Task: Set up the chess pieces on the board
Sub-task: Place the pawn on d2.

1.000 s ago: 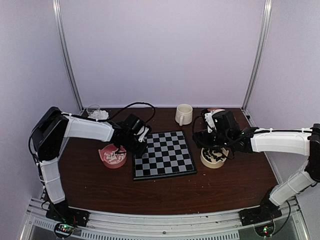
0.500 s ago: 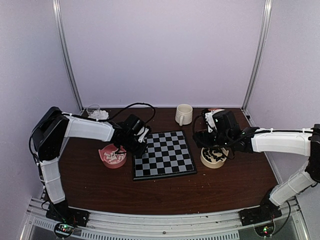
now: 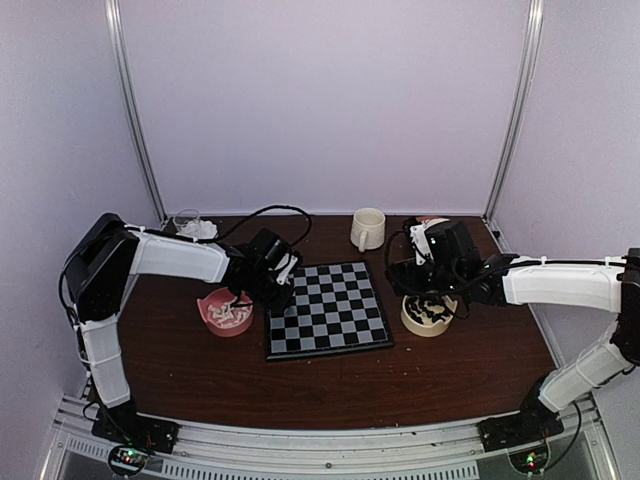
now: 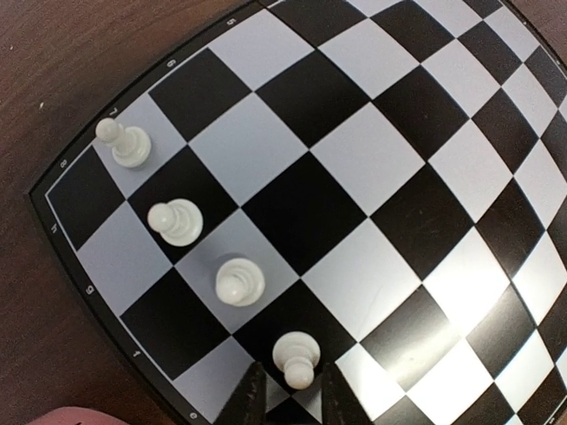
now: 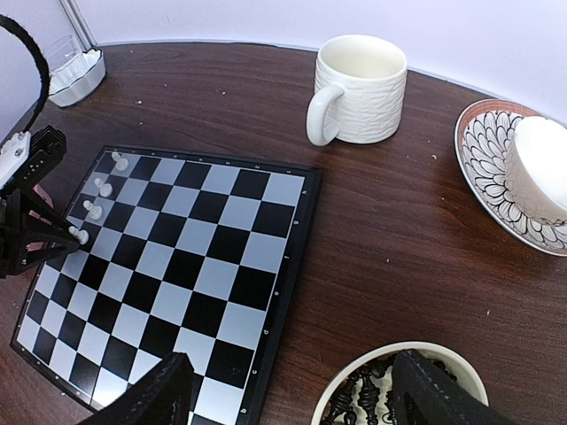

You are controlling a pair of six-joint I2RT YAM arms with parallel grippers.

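white pawn (image 4: 295, 356) upright on board (image 4: 372, 177), flanked by left gripper (image 4: 292, 370)

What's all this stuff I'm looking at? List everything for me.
chessboard: one, black and pale grey, middle of the table
pawns: four, white, in a row along the board's left edge
pink bowl: one, left of the board, holding white pieces
cream bowl: one, right of the board, holding black pieces
mug: one, cream, behind the board
plate: one, patterned, back right, a white cup on it
clear dish: one, back left corner
table: one, dark brown
left gripper: black, fingers either side of one pawn; grip unclear
right gripper: black, open, above the cream bowl
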